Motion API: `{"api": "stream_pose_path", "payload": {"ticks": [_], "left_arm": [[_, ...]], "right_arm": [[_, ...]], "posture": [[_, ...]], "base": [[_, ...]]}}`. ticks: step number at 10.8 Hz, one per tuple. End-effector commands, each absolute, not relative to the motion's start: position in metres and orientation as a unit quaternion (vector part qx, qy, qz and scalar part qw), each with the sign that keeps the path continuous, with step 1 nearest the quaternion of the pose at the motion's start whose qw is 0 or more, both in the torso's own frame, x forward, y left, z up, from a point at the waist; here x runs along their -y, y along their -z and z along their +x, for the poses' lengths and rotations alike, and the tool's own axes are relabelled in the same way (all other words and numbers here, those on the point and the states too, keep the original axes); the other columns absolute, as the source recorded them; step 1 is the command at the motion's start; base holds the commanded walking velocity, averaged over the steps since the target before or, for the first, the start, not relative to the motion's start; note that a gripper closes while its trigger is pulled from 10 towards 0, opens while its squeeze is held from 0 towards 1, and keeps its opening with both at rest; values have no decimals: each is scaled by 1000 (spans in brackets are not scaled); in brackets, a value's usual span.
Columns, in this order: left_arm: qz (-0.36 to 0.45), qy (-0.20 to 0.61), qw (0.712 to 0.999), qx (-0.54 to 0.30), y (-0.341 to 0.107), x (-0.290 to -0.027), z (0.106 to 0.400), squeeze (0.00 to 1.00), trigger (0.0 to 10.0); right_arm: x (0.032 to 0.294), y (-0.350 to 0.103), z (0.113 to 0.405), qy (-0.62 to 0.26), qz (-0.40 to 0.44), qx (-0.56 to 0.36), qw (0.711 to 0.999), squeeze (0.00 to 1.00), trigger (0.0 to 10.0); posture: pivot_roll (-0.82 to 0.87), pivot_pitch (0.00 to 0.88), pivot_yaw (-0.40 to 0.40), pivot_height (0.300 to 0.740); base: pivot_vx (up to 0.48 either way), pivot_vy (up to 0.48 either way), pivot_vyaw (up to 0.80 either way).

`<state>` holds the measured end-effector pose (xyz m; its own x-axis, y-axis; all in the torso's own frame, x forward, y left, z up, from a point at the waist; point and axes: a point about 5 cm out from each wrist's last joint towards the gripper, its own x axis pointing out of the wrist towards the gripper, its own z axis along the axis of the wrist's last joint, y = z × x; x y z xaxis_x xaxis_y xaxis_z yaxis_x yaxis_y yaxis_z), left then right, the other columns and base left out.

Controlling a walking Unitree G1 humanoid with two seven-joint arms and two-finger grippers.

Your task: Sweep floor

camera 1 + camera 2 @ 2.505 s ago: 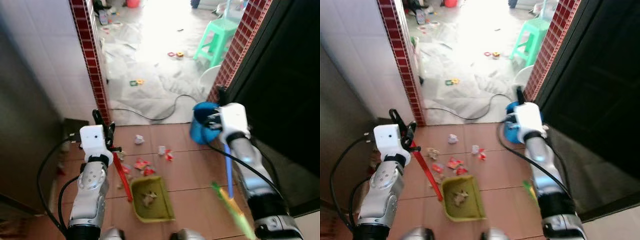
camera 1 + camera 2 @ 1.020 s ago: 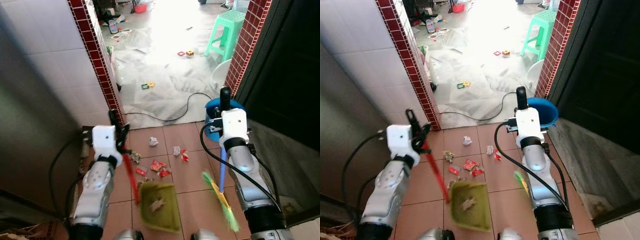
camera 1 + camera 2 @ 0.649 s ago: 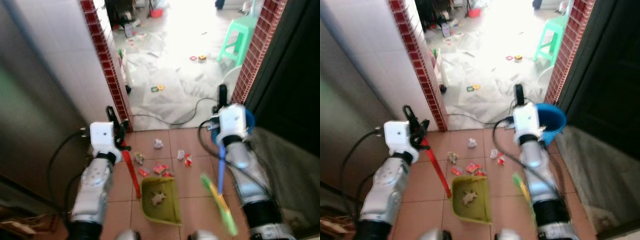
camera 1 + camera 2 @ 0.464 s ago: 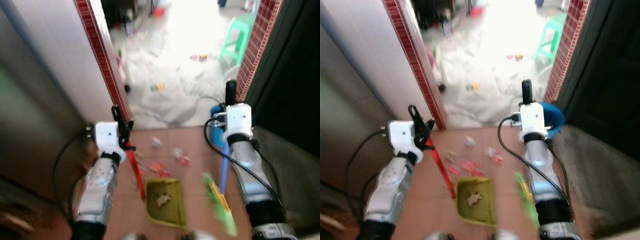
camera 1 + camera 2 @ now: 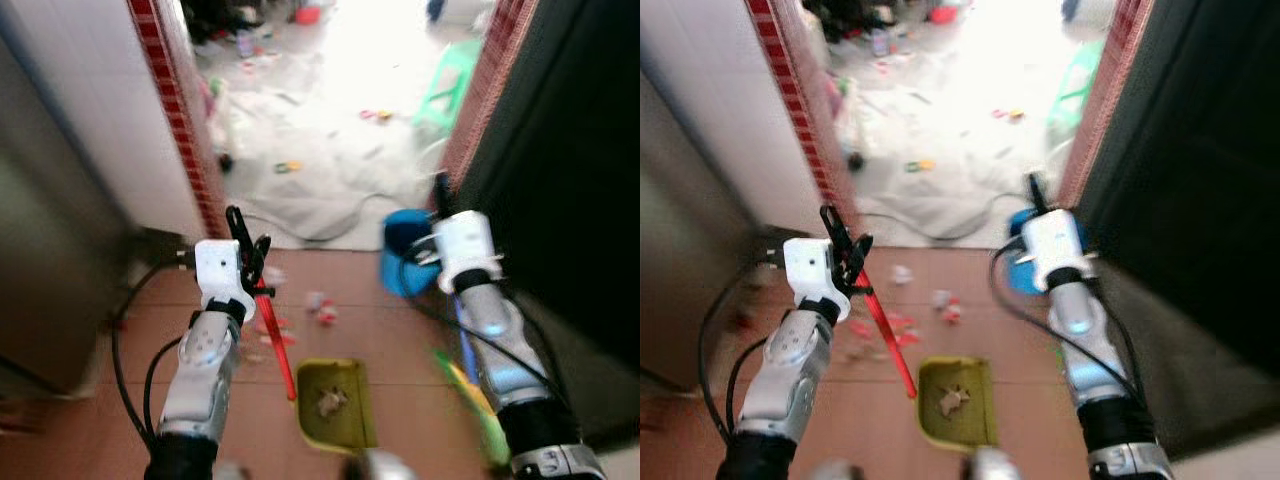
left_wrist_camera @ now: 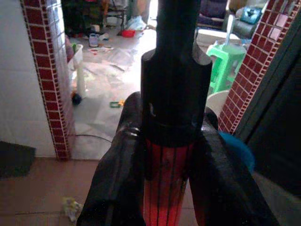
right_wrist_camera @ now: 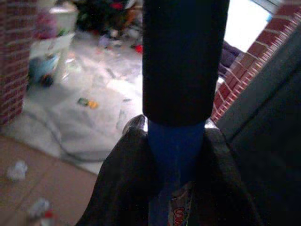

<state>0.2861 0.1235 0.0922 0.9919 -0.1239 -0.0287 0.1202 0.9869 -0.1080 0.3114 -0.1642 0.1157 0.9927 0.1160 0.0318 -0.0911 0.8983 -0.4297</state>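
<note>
My left gripper (image 5: 248,238) is shut on the red handle (image 5: 274,343) of a green dustpan (image 5: 336,404). The pan rests on the brown tiles and holds a scrap of litter. My right gripper (image 5: 441,198) is shut on the blue handle (image 5: 463,335) of a broom. Its green bristles (image 5: 482,412) are blurred low on the right. Several paper and red scraps (image 5: 318,306) lie on the tiles beyond the pan. The left wrist view has the red handle (image 6: 167,188) between the black fingers (image 6: 115,188). In the right wrist view the blue handle (image 7: 173,150) carries a black grip (image 7: 184,56).
A blue bucket (image 5: 404,256) stands by the right brick pillar (image 5: 470,110). A red brick pillar (image 5: 185,130) and white wall close the left. A black cable (image 5: 330,228) crosses the doorway. Beyond it are a littered grey floor and a green stool (image 5: 450,85).
The whole picture has shifted and blurred, so the camera has moved. Both grippers keep their hold on the dustpan and broom handles.
</note>
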Motion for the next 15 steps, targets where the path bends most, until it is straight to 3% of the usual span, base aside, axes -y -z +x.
{"api": "stream_pose_path", "payload": {"ticks": [1,3,5,9,12,15], "left_arm": [[-42,55,997,20,-107,-128,292,0,10000],[-58,22,998,5,-97,-136,286,0,10000],[-69,38,997,-1,-95,-122,284,0,10000],[-69,124,990,-21,-94,-98,295,0,10000],[-77,112,991,-13,-97,-100,305,0,10000],[-76,71,994,15,-108,-107,313,0,10000]], "right_arm": [[154,-133,317,-73,-225,63,970,0,10000],[143,-128,320,-91,-230,73,966,0,10000],[160,-129,316,-67,-234,66,968,0,10000],[202,-136,298,17,-266,70,961,0,10000],[188,-142,300,-17,-279,80,957,0,10000],[167,-143,321,-55,-246,85,964,0,10000]], "posture": [[-143,0,-91,740],[-150,0,-7,740],[-182,0,22,740],[-319,0,157,740],[-337,0,131,740],[-219,0,30,740]], "base": [[0,0,0],[0,0,0],[0,0,0],[0,0,0],[0,0,0],[0,0,0]]}}
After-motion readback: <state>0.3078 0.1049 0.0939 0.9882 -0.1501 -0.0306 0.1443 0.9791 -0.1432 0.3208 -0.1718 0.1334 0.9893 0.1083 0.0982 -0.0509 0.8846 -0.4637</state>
